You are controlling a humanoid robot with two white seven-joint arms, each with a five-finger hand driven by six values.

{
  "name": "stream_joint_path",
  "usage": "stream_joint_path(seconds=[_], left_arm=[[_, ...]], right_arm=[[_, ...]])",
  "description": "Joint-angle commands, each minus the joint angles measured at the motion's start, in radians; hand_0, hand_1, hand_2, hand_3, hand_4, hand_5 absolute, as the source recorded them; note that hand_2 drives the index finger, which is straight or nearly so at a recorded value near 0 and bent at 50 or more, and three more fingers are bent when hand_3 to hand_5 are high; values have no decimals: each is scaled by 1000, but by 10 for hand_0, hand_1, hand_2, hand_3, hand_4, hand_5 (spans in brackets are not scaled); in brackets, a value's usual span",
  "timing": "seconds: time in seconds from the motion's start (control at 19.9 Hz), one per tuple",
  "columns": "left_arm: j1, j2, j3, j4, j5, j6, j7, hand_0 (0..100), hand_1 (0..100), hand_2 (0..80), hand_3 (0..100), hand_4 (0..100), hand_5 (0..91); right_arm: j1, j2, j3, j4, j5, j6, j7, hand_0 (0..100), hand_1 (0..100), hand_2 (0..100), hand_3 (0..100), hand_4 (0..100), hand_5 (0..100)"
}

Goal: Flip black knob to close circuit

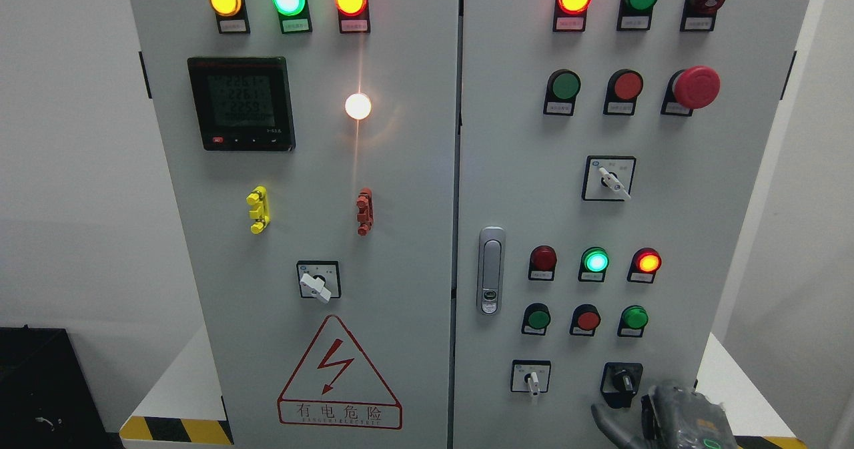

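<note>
The black knob (623, 381) is sitting on its black plate low on the right door of the grey cabinet (400, 235), close to that door's right edge and near the bottom of the frame. White wall is showing beyond the cabinet's right edge, and a pale floor ledge with a yellow-and-black hazard stripe (175, 429) is running along the base at lower left.

The right hand (657, 419) is coming up from the bottom edge, just below and slightly right of the knob. One grey finger (604, 421) is reaching up toward the plate's lower left corner; whether it is touching the plate cannot be told. The hand is gripping nothing, and how far its fingers are spread cannot be told, since most of it is cut off by the frame.

Just left of the knob, a white-handled selector switch (532, 377) is pointing down. Above, a lit green lamp (595, 261) is glowing.

On the left door, a red warning triangle (339, 374) with a lightning bolt is reading "有电危险". The small tags under the lamps are too small to read.
</note>
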Motion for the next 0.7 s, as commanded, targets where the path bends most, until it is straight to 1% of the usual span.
stream_joint_path(seconds=[0.0, 0.15, 0.25, 0.35, 0.4, 0.45, 0.5, 0.55, 0.6, 0.65], left_arm=[[0, 0, 0, 0, 0, 0, 1, 120, 556, 0, 0, 0, 0], [0, 0, 0, 0, 0, 0, 1, 120, 556, 0, 0, 0, 0], [0, 0, 0, 0, 0, 0, 1, 120, 556, 0, 0, 0, 0], [0, 0, 0, 0, 0, 0, 1, 120, 556, 0, 0, 0, 0], [0, 0, 0, 0, 0, 0, 1, 120, 556, 0, 0, 0, 0], [0, 0, 0, 0, 0, 0, 1, 120, 556, 0, 0, 0, 0], [0, 0, 0, 0, 0, 0, 1, 120, 556, 0, 0, 0, 0], [0, 0, 0, 0, 0, 0, 1, 120, 556, 0, 0, 0, 0], [0, 0, 0, 0, 0, 0, 1, 120, 556, 0, 0, 0, 0], [0, 0, 0, 0, 0, 0, 1, 120, 556, 0, 0, 0, 0]], right_arm=[[43, 12, 10, -98, -11, 2, 3, 0, 53, 886, 1000, 966, 1000], [73, 18, 7, -134, -42, 3, 1, 0, 67, 860, 1000, 959, 1000], [99, 37, 5, -167, -72, 5, -4, 0, 75, 828, 1000, 935, 1000], [135, 76, 5, -213, -120, 6, -13, 0, 103, 739, 970, 879, 907], [158, 92, 5, -235, -147, 6, -14, 0, 107, 733, 964, 874, 896], [181, 112, 5, -259, -177, 8, -17, 0, 116, 689, 941, 849, 834], [205, 128, 5, -281, -209, 8, -28, 0, 119, 624, 902, 817, 783], [227, 145, 5, -296, -255, 8, -43, 0, 119, 618, 888, 812, 775], [238, 150, 4, -298, -316, 9, -74, 0, 120, 577, 834, 789, 735], [245, 150, -1, -298, -401, 8, -133, 0, 115, 513, 769, 711, 681]])
